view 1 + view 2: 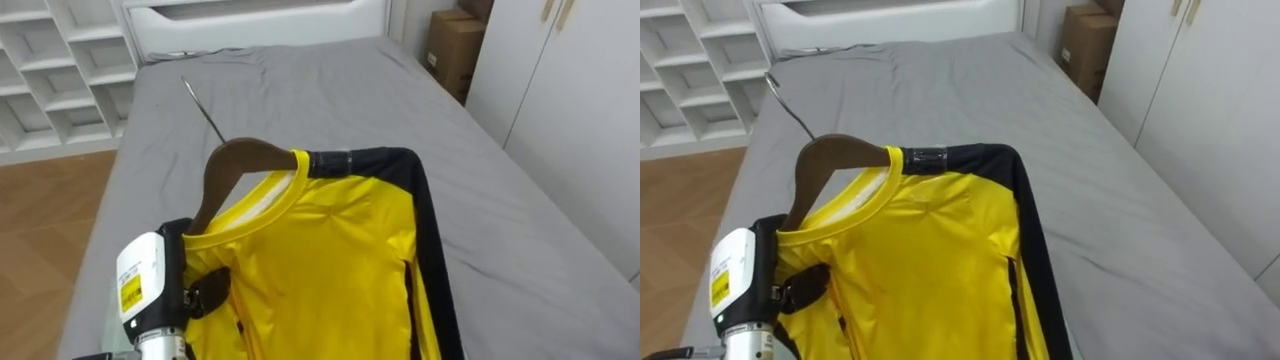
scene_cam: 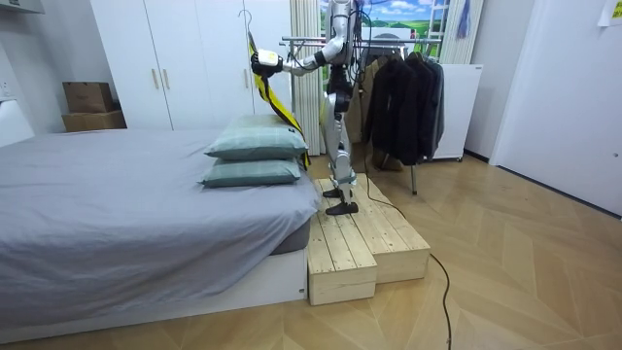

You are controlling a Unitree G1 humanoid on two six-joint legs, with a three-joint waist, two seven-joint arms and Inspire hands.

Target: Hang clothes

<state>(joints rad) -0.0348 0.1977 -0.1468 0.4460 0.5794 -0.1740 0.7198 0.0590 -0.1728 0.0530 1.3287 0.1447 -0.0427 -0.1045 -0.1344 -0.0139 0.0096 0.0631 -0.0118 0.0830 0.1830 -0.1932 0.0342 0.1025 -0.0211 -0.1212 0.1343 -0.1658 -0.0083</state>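
A yellow shirt (image 1: 320, 260) with black sleeves hangs on a brown wooden hanger (image 1: 245, 155), whose metal hook (image 1: 205, 110) points up and away over the bed. My left hand (image 1: 208, 292) comes in from the lower left and is shut on the hanger's left end, where the shirt's shoulder covers it. In the room view I stand on a wooden platform (image 2: 355, 238) at the bed's corner and hold the shirt (image 2: 270, 87) high towards the bed. My right hand (image 2: 331, 100) is down by my body, too small to read.
The grey bed (image 1: 330, 90) lies below the shirt, with white shelves (image 1: 60, 70) to its left and white wardrobes (image 1: 570, 100) and a cardboard box (image 1: 452, 45) to its right. A clothes rack (image 2: 398, 92) with dark garments stands behind me. Two pillows (image 2: 255, 156) lie on the bed.
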